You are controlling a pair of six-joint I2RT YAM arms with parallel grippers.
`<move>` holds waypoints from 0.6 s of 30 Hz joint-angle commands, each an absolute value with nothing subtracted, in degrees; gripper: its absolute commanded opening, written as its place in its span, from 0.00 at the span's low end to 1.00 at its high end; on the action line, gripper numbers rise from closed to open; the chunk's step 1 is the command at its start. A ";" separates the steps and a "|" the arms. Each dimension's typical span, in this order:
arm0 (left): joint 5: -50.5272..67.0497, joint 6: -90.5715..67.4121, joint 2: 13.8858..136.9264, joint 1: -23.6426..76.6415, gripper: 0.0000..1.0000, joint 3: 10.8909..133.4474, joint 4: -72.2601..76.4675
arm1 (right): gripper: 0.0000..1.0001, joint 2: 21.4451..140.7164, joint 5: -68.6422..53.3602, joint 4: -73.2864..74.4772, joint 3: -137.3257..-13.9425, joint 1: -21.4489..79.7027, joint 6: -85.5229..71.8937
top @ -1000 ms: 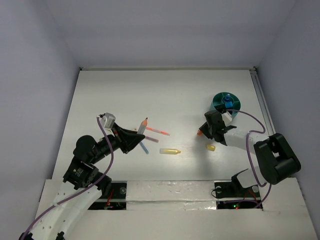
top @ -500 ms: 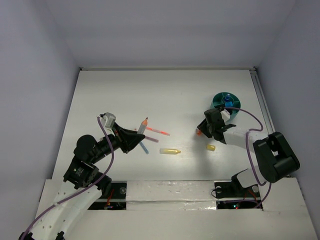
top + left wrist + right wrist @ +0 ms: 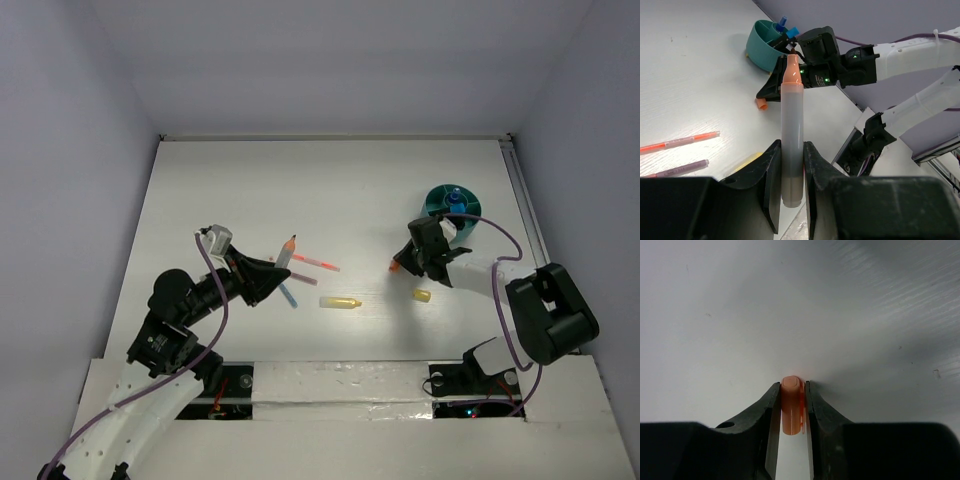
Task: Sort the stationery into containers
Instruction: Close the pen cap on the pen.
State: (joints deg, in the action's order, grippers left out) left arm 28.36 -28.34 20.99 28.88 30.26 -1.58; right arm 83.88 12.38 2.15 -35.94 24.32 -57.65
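The orange cap (image 3: 790,412) was shifted left, pinched in the right end effector (image 3: 791,388). A grey marker (image 3: 791,105) is gripped by the left end effector (image 3: 791,150). Most pens (image 3: 315,263) are left unsorted.

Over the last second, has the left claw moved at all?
No. In the top view the left claw and its grey marker keep the same offset from the pink pen.

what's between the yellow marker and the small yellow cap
Nothing: between yellow marker and yellow cap the table is bare, in the top view.
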 commanded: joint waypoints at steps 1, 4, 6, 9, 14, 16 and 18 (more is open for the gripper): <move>28.48 -28.48 21.80 29.18 0.00 30.76 1.32 | 0.07 82.27 10.81 5.71 -37.44 24.08 -54.41; 28.74 -28.48 22.85 28.65 0.00 30.76 1.49 | 0.04 79.29 8.44 4.14 -38.93 24.08 -52.30; 29.18 -28.82 23.46 28.65 0.00 30.50 2.02 | 0.00 77.53 5.64 3.00 -40.16 24.08 -51.07; 30.14 -30.05 24.08 28.12 0.00 29.89 3.60 | 0.00 75.24 -0.77 -4.20 -41.83 25.13 -49.31; 31.29 -31.20 25.13 28.12 0.00 29.97 6.06 | 0.00 75.76 -14.20 -20.10 -46.66 27.33 -47.29; 32.08 -31.64 25.92 28.12 0.00 30.50 7.46 | 0.00 76.20 -17.30 -28.25 -48.24 27.86 -46.93; 34.01 -33.65 27.50 28.12 0.00 30.59 10.87 | 0.00 76.99 -21.17 -33.99 -48.78 27.86 -47.72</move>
